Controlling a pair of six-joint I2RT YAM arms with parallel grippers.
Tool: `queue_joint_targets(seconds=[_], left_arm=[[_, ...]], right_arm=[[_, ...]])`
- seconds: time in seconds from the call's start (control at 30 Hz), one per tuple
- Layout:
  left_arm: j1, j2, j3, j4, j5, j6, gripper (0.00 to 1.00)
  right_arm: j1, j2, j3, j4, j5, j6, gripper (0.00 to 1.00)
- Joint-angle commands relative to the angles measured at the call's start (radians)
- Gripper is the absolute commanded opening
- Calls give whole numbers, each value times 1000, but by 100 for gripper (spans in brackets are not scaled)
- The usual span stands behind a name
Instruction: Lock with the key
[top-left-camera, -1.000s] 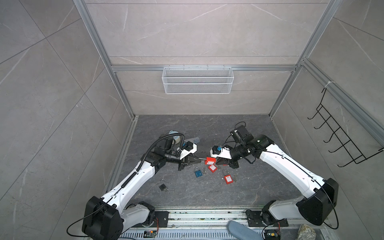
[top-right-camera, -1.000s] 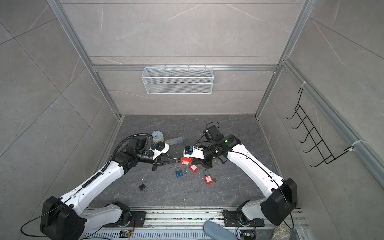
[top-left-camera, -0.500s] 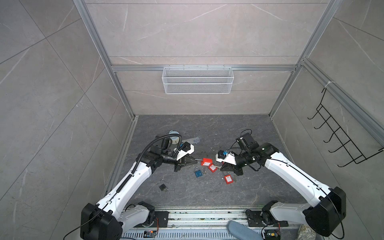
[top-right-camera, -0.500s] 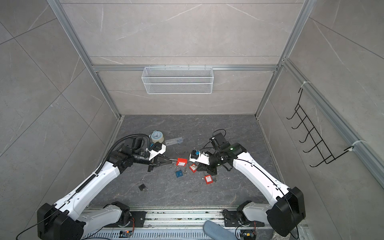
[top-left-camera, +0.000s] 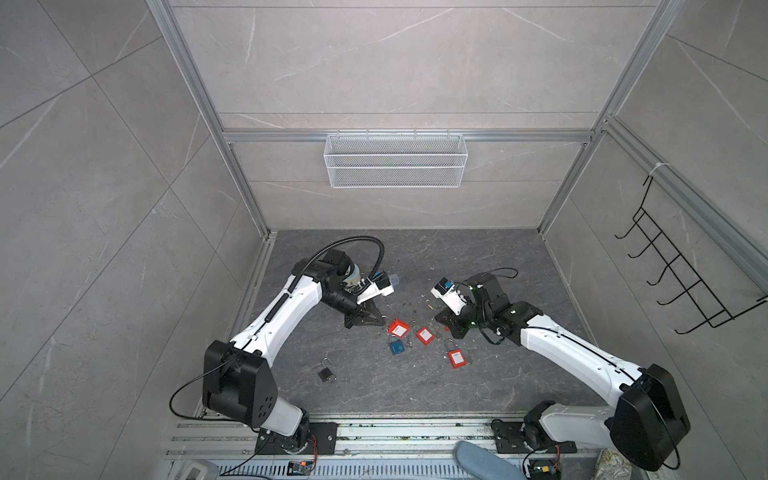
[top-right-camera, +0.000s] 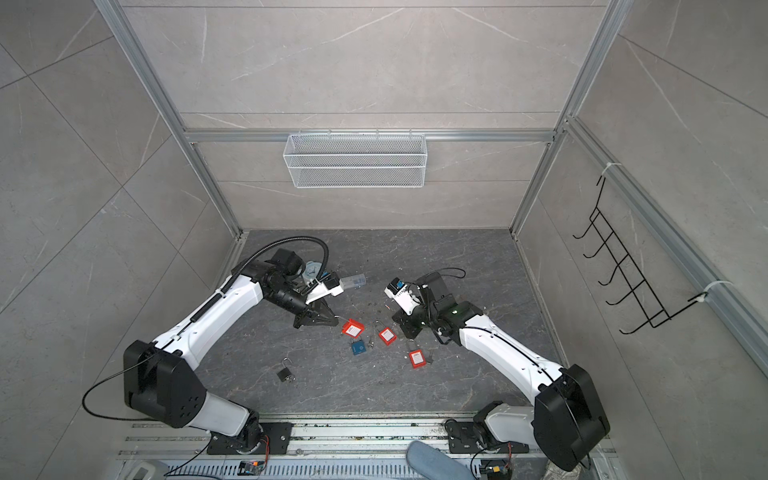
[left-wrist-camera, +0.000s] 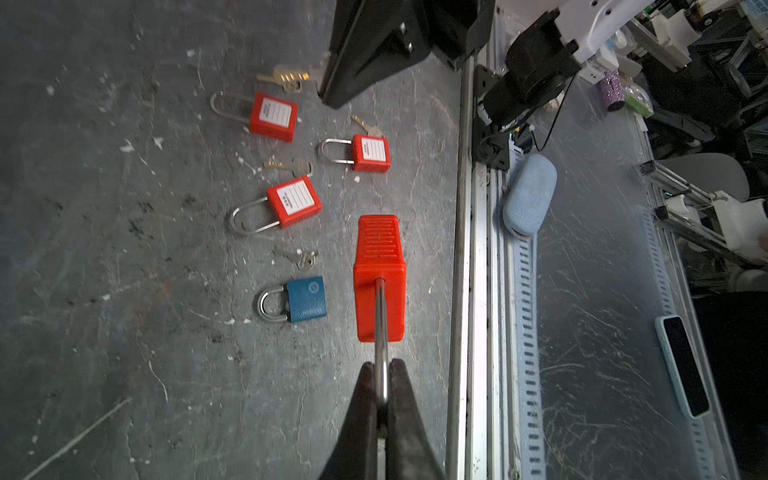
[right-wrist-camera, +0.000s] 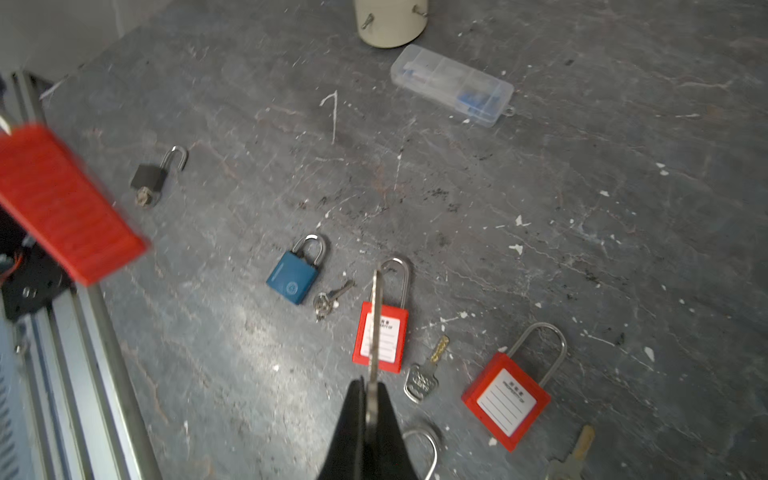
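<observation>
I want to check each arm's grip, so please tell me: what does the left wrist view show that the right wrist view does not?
Only the left wrist view: the left gripper shut on the shackle of the held red padlock, and a phone beyond the rail. Only the right wrist view: the key pinched in the shut right gripper, the black padlock with its shackle open, and a clear plastic box. Both: the blue padlock, loose red padlocks, and the held red padlock itself.
</observation>
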Motion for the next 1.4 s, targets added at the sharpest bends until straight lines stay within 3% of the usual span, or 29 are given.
queue_joint_targets(seconds=[0.0, 0.67, 0.97, 1.23, 1.37], left_arm=[[5, 76, 90, -185, -69, 73, 0], [10, 416, 125, -252, -335, 69, 0], [13, 542, 203, -241, -401, 55, 0], [16, 570, 246, -182, -466, 29, 20], [48, 575, 269, -155, -417, 19, 27]], right_arm=[[39, 63, 4, 136, 111, 193, 0], [219, 241, -34, 336, 243, 465, 0], [304, 275, -52, 360, 204, 527, 0], [383, 401, 25, 372, 213, 589, 3], [391, 447, 42, 404, 200, 619, 3]])
